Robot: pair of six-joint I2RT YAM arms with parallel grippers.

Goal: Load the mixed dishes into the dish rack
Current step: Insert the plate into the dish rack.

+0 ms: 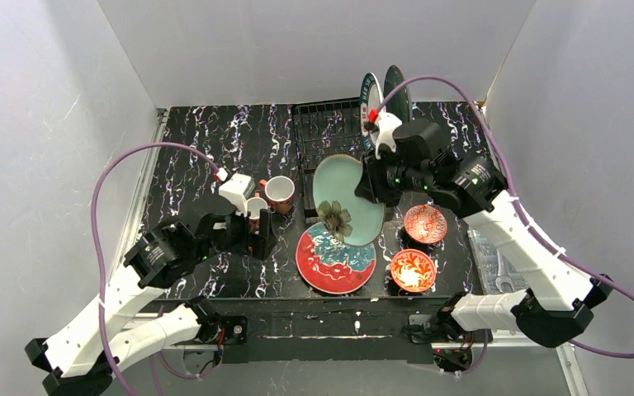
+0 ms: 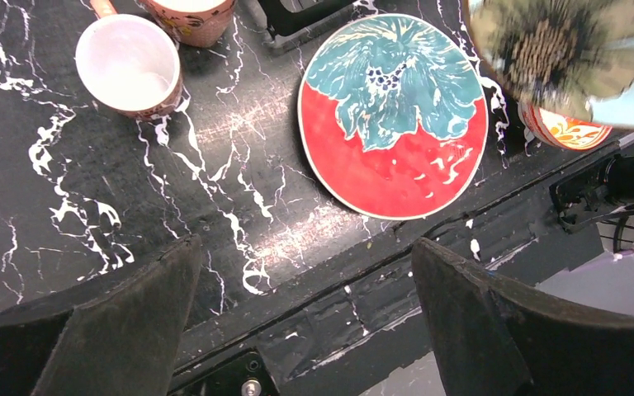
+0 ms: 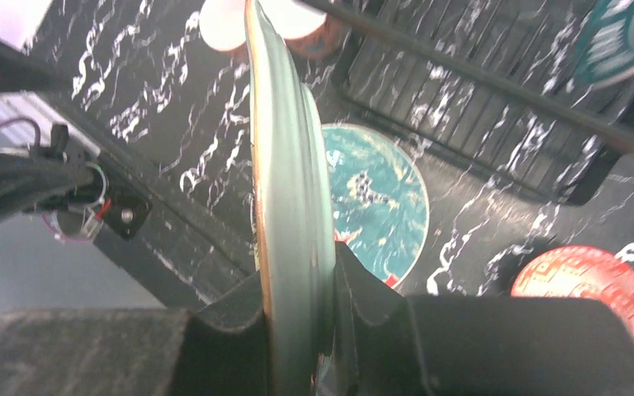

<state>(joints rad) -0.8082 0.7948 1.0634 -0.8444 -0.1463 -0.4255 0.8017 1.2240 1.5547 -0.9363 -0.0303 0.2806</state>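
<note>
My right gripper (image 1: 369,186) (image 3: 297,280) is shut on the rim of the pale green plate (image 1: 347,202) (image 3: 285,181), which it holds on edge above the table, just in front of the dish rack (image 1: 328,132) (image 3: 479,107). A white plate with a teal rim (image 1: 371,97) and a dark teal plate (image 1: 397,87) stand upright at the rack's right end. The red plate with a teal flower (image 1: 336,258) (image 2: 392,124) lies flat near the front edge. My left gripper (image 1: 252,235) (image 2: 305,247) is open and empty, just in front of two terracotta mugs (image 1: 279,191) (image 2: 130,64).
Two small red-patterned bowls (image 1: 425,223) (image 1: 413,271) sit right of the red plate. The second mug (image 1: 256,206) stands well below my left gripper. The table's front edge (image 2: 363,289) runs just in front of the red plate. White walls enclose the table on three sides.
</note>
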